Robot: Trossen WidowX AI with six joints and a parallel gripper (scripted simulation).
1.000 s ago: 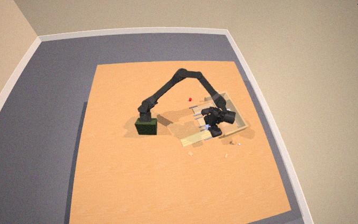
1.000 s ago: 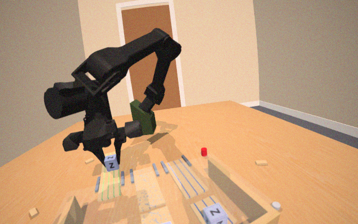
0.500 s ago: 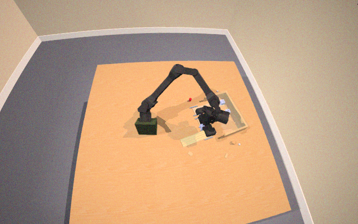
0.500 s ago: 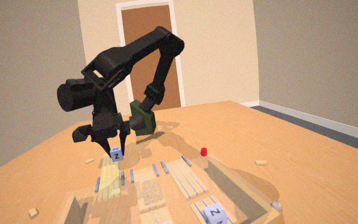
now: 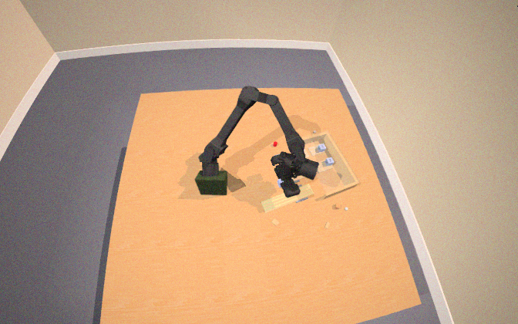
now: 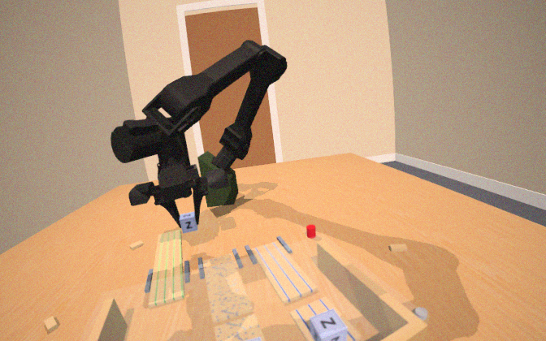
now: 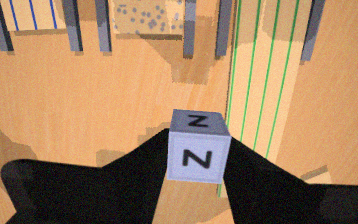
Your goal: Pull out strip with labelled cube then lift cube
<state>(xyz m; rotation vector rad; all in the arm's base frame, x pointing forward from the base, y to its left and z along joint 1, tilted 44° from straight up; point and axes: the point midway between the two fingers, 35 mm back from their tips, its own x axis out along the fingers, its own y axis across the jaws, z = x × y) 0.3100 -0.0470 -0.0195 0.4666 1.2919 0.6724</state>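
Observation:
My gripper (image 6: 188, 223) (image 7: 195, 137) is shut on a pale blue cube (image 6: 188, 224) (image 7: 196, 157) (image 5: 280, 183) marked Z and holds it above the table. The green-lined strip (image 6: 168, 266) (image 7: 267, 75) (image 5: 270, 204) lies in one piece beside and below the cube, bare on top. The blue-lined strip (image 6: 285, 270) (image 7: 32, 15) is in two pieces with a gap; its far piece carries another Z cube (image 6: 328, 325) (image 5: 321, 147). The speckled strip (image 6: 226, 292) (image 7: 147, 17) is also split; a cube (image 5: 329, 161) sits at its far piece.
A wooden-walled tray (image 5: 343, 161) (image 6: 398, 324) surrounds the strips' far ends. Grey guide rails (image 6: 283, 244) (image 7: 307, 37) flank the strips. A red cylinder (image 5: 275, 143) (image 6: 310, 230) stands to one side. Small wooden blocks (image 5: 275, 221) (image 6: 50, 324) lie around the table.

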